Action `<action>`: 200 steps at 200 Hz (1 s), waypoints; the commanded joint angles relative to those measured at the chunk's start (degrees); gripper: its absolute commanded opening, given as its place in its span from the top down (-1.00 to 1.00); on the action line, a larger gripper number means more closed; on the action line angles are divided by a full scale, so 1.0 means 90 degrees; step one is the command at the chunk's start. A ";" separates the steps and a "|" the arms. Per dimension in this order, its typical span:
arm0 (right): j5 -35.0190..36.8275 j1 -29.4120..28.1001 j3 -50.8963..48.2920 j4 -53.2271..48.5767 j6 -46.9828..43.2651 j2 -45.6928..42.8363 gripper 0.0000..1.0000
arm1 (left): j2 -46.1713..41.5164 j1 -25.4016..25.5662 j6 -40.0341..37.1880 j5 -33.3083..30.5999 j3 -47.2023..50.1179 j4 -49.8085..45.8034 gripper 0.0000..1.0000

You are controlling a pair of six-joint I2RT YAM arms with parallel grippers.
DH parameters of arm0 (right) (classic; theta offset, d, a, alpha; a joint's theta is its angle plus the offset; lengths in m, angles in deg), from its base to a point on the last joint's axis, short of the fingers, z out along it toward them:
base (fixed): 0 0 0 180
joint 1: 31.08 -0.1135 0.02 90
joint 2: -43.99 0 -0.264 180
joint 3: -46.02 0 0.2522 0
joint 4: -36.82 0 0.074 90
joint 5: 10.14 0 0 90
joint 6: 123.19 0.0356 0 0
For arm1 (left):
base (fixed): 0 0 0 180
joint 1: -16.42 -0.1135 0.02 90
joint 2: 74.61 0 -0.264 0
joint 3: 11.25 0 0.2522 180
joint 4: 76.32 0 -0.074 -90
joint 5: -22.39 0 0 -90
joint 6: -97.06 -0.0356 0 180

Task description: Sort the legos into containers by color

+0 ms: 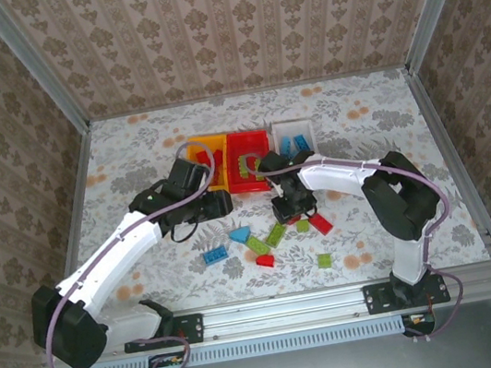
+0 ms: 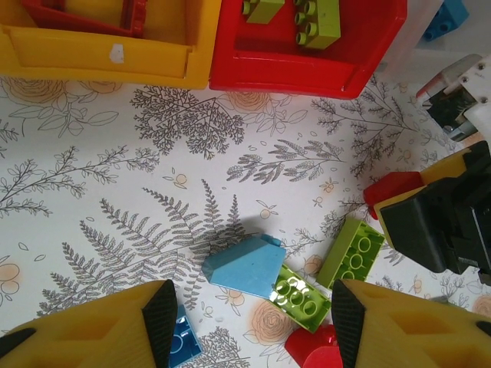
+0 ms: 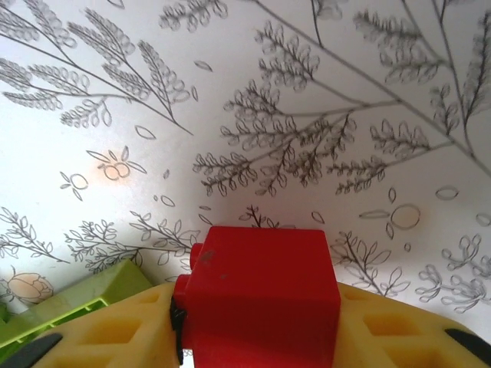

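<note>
Right wrist: your right gripper pinches a red brick, seemingly just off the table.
Left wrist: left gripper spread wide over the blue slope brick.
Top: yellow bin, red bin and white bin side by side; open table on both flanks.

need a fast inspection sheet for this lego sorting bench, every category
surface: fern and flower print table covering, flat, no spills
job's things: orange-yellow bin holds red pieces; red bin holds lime green bricks; white bin holds blue bricks; loose bricks in red, green and blue lie unsorted in front of the bins
clutter: nothing seen
grippers: left gripper open and empty above the loose bricks; right gripper shut on a red brick
cables: lilac cables run along both arms, clear of the bricks
surroundings: patterned walls on three sides, metal frame at the corners
</note>
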 commanded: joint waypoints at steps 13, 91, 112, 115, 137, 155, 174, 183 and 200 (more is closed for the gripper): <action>0.0271 -0.0029 0.0333 0.0120 -0.0036 -0.0428 0.18 | -0.0231 -0.0024 0.0103 -0.0230 -0.0029 -0.0086 -0.17; -0.0389 -0.0368 0.2876 0.0817 -0.0303 0.0513 0.19 | -0.1129 -0.0060 0.0381 -0.1749 -0.0232 -0.0744 -0.17; -0.0474 -0.0385 0.3856 0.0840 -0.0463 0.1191 0.19 | -0.1231 -0.0092 0.0406 -0.1812 -0.0213 -0.0892 -0.18; -0.0491 -0.0388 0.4023 0.0819 -0.0478 0.1305 0.19 | -0.1249 -0.0098 0.0405 -0.1815 -0.0204 -0.0903 -0.18; -0.0592 -0.0392 0.5084 0.0610 -0.0465 0.2087 0.20 | -0.1370 -0.0129 0.0472 -0.1841 -0.0128 -0.0942 -0.18; -0.0646 -0.0401 0.5591 0.0546 -0.0308 0.2552 0.19 | -0.1435 -0.0162 0.0489 -0.1855 -0.0135 -0.1033 -0.18; -0.0716 -0.0464 0.5935 0.0527 -0.0245 0.2895 0.17 | -0.1508 -0.0193 0.0404 -0.1821 -0.0136 -0.1115 -0.19; -0.0751 -0.0493 0.6031 0.0548 -0.0238 0.3003 0.10 | -0.1529 -0.0230 0.0350 -0.1764 -0.0125 -0.1156 -0.19; -0.0747 -0.0555 0.6182 0.0523 -0.0211 0.3135 -0.03 | -0.1540 -0.0299 0.0239 -0.1627 -0.0097 -0.1246 -0.21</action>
